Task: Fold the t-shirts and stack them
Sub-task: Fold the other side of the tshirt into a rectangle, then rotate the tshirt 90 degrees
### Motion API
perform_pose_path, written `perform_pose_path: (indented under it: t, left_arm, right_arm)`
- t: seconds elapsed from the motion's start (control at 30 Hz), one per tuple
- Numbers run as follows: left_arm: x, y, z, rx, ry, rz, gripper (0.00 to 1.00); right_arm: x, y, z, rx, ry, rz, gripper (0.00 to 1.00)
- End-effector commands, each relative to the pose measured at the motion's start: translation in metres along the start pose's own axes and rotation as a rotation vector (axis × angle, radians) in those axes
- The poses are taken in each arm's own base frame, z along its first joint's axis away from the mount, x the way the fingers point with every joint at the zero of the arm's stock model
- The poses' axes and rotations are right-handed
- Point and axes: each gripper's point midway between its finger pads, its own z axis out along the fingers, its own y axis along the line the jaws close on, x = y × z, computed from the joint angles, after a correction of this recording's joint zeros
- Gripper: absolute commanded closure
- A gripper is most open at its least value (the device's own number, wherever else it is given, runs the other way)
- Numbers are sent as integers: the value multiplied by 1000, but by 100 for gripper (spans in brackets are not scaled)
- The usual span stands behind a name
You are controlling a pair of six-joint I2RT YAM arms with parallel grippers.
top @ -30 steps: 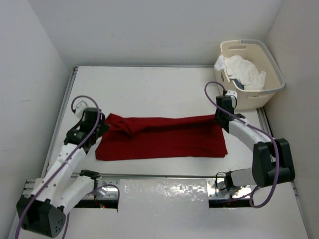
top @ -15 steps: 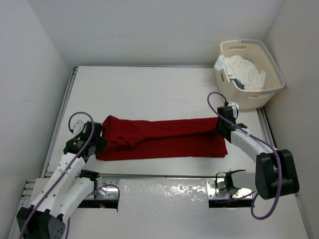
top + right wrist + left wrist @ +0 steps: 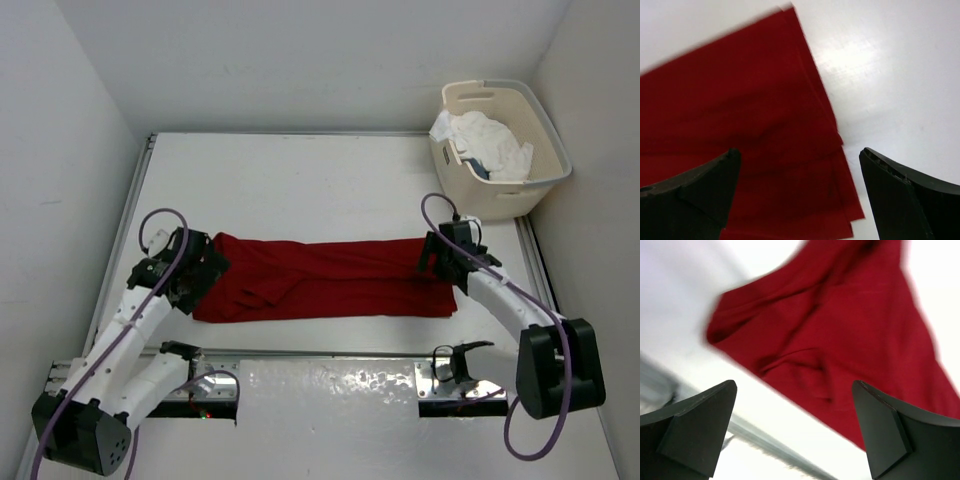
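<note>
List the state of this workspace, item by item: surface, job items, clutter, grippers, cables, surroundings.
Surface: white table, bare around the cloth.
Job's things: red t-shirt lies flat as a long folded band, its left end rumpled; white t-shirt is bunched in the basket; a third shirt cannot be made out.
Clutter: cream laundry basket at the far right corner; nothing else seen.
Grippers: left gripper is open over the shirt's left end; right gripper is open over its right end.
Cables: one purple cable loops by the left wrist, another by the right.
Surroundings: white walls; metal rail at the near edge.
</note>
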Motion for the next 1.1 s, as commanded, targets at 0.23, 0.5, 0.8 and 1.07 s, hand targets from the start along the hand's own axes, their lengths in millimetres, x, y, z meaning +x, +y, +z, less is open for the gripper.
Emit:
perform_pose_path:
  t: [0.23, 0.5, 0.8, 1.07]
  left_arm:
    - [49, -136, 54, 283, 125, 251, 0]
    - [34, -137, 115, 88, 72, 295, 0]
    - [0, -233, 203, 135, 43, 319, 0]
    - [13, -382, 260, 397, 109, 374, 0]
  right_arm:
    - [-54, 74, 17, -291, -94, 6, 1]
    - [14, 75, 40, -300, 131, 34, 1]
    - [100, 82, -10, -407, 302, -98, 1]
    - [152, 137, -56, -701, 432, -299, 1]
